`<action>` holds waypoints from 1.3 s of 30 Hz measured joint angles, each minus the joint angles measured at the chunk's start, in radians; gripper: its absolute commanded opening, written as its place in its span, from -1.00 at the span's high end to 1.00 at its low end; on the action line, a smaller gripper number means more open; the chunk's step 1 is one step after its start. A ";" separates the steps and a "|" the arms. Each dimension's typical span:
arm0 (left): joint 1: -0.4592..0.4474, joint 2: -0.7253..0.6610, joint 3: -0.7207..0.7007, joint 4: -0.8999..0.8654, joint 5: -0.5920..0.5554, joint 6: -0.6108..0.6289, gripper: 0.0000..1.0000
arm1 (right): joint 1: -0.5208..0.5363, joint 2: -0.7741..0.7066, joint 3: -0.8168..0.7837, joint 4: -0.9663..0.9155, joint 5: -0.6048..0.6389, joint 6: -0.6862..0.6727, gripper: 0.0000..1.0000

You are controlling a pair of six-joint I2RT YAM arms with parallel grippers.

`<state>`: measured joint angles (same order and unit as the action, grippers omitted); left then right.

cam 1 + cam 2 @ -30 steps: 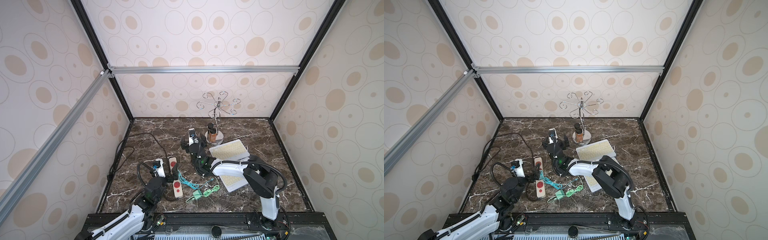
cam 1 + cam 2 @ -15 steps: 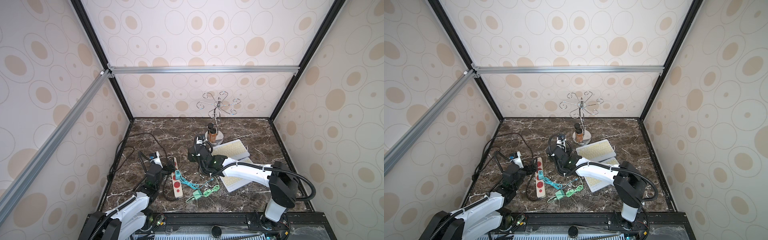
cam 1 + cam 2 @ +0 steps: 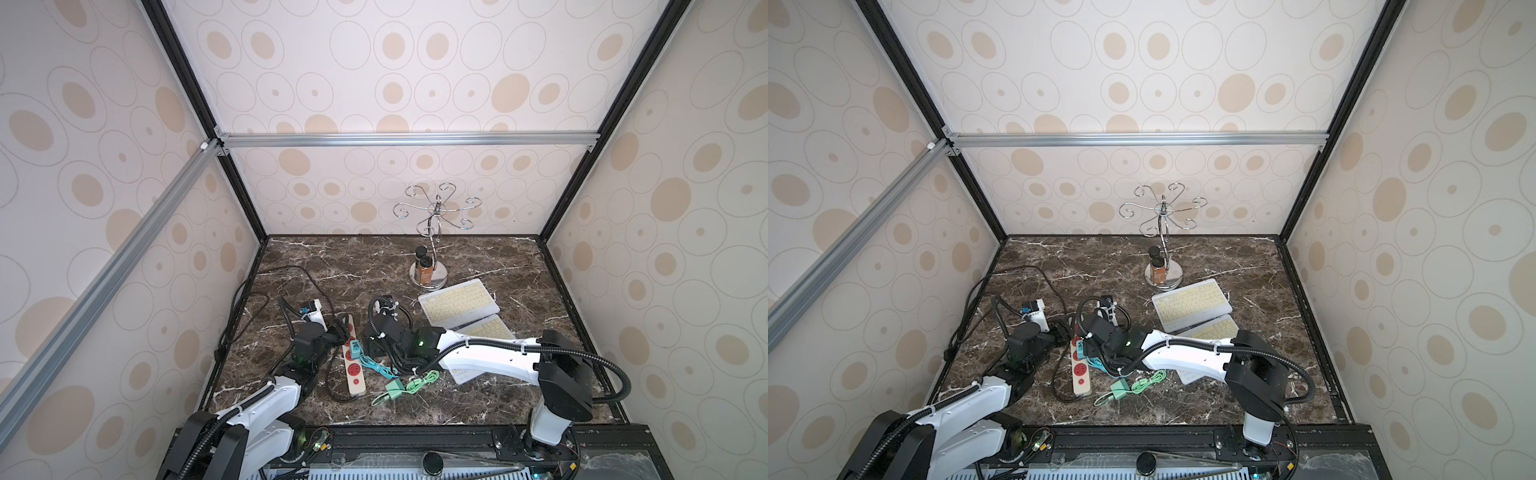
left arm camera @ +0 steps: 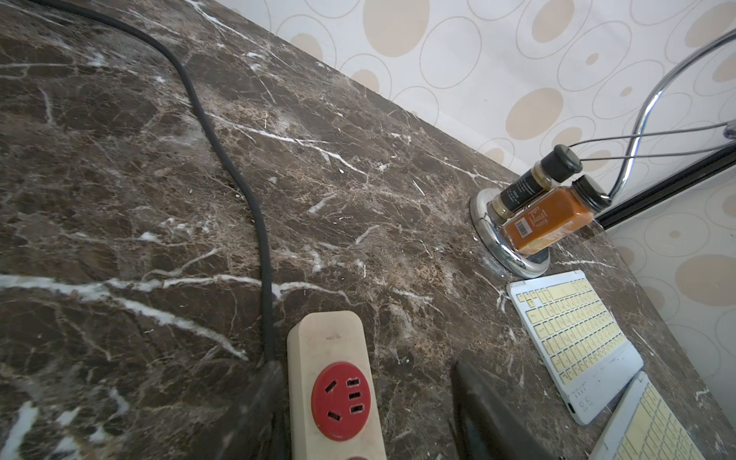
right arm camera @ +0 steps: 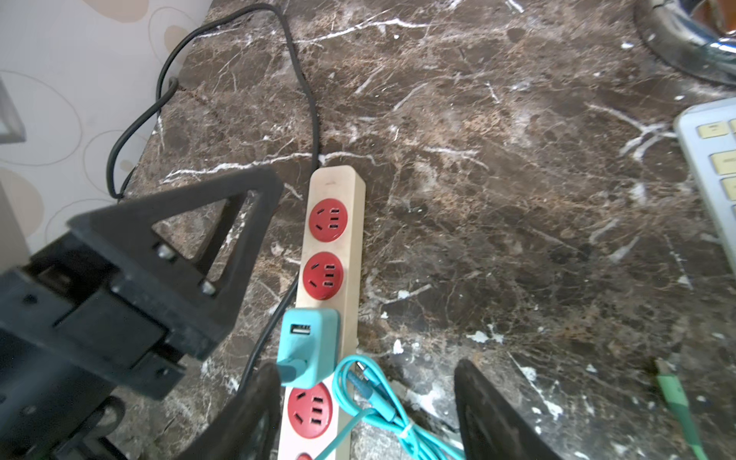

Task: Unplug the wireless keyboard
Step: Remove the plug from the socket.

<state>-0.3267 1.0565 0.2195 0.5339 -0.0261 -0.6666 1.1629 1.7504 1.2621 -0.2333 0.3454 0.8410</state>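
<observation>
Wireless keyboard lies flat on the bench, right of the middle in both top views. A second keyboard touches its near edge. We see no cable going into either of them, though the right arm hides a part.

The teal charger sits in the power strip. In the right wrist view its USB port looks empty, and the teal cable lies coiled just beside it, with one plug free. A green charger lies loose near the bottom middle.

The left gripper has its jaws spread on both sides of the far end of the strip, one finger touching its edge, nothing pinched. The right gripper also has spread jaws, with the teal charger and cable between them, not squeezed.

We judge that the pull itself is not yet made: closing on the charger and drawing it out of the strip is what is left.
</observation>
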 measured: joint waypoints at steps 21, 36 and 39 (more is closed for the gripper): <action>0.002 0.090 0.000 0.035 0.061 0.001 -0.08 | 0.034 0.167 0.095 -0.017 -0.058 0.000 -0.23; 0.013 0.185 0.000 0.093 0.076 0.000 0.28 | 0.035 0.299 0.216 -0.043 -0.066 0.002 0.34; 0.013 0.214 0.000 0.109 0.097 0.001 0.40 | 0.037 0.299 0.217 -0.049 -0.056 0.011 0.49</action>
<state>-0.3141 1.2709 0.2195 0.6430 0.0704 -0.6659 1.1999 2.0499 1.4796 -0.2825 0.2890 0.8520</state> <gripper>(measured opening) 0.333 0.295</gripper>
